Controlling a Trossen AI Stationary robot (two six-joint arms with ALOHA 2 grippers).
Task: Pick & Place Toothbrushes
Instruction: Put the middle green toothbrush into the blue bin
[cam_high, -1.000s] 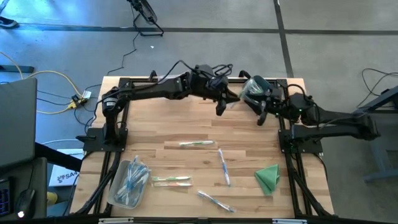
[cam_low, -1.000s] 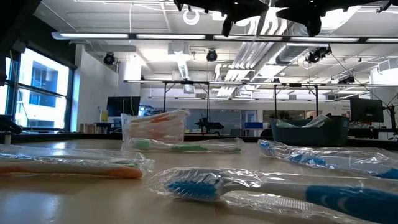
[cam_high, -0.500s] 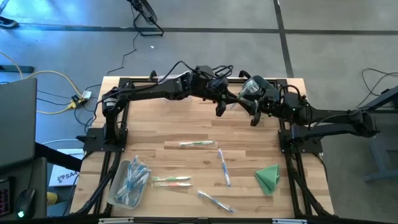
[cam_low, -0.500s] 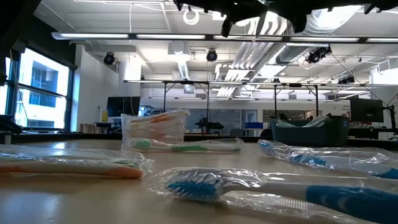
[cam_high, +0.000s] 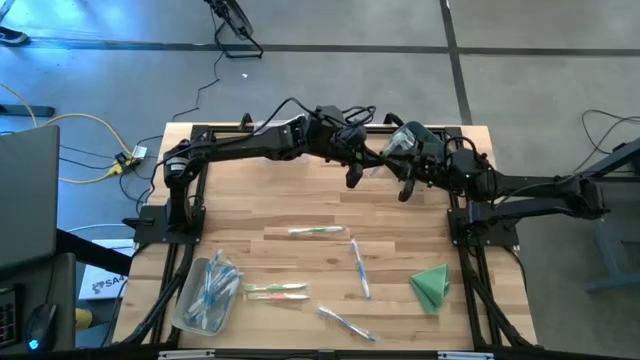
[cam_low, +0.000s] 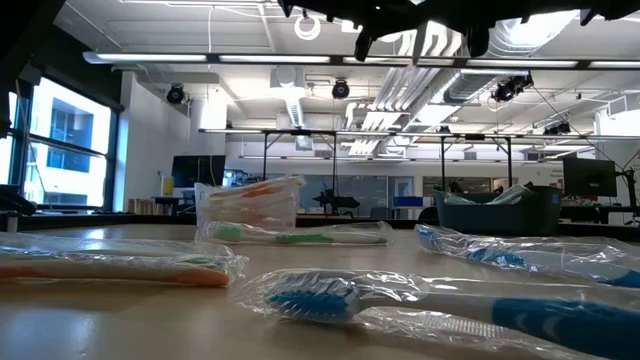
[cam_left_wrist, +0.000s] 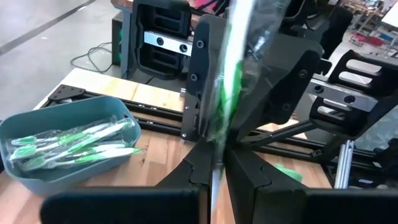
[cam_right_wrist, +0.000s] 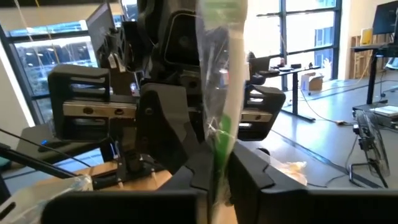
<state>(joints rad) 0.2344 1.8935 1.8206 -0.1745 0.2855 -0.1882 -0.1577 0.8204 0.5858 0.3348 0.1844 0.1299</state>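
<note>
Above the table's far edge, my left gripper (cam_high: 356, 172) and my right gripper (cam_high: 404, 185) face each other, both shut on one green toothbrush (cam_left_wrist: 233, 74) in a clear wrapper. The same toothbrush (cam_right_wrist: 227, 93) also fills the right wrist view. A grey-blue bin (cam_left_wrist: 37, 174) holding green toothbrushes stands at the far right of the table. More wrapped toothbrushes lie flat on the wood: a green one (cam_high: 315, 231), a blue one (cam_high: 358, 268), an orange-green one (cam_high: 275, 291) and one near the front (cam_high: 345, 323). My left gripper (cam_left_wrist: 214, 168) pinches the wrapped toothbrush between its two fingers at the green stretch (cam_left_wrist: 217, 146). The fingers come about level from the table's left. The toothbrush runs on from them toward the other gripper, clear of the table. My right gripper (cam_right_wrist: 217, 168) pinches the same toothbrush between its two fingers at its green part (cam_right_wrist: 221, 140), wrapper included. The fingers come about level from the table's right. The toothbrush is clear of the table.
A clear bin (cam_high: 205, 295) with blue toothbrushes sits at the near left. A folded green cloth (cam_high: 430, 285) lies at the near right. Black frame rails (cam_high: 170, 240) run along both sides of the table. Bare wood (cam_high: 270, 195) lies below the grippers.
My right gripper has moved toward the table's left, up to my left gripper and the toothbrush it holds.
</note>
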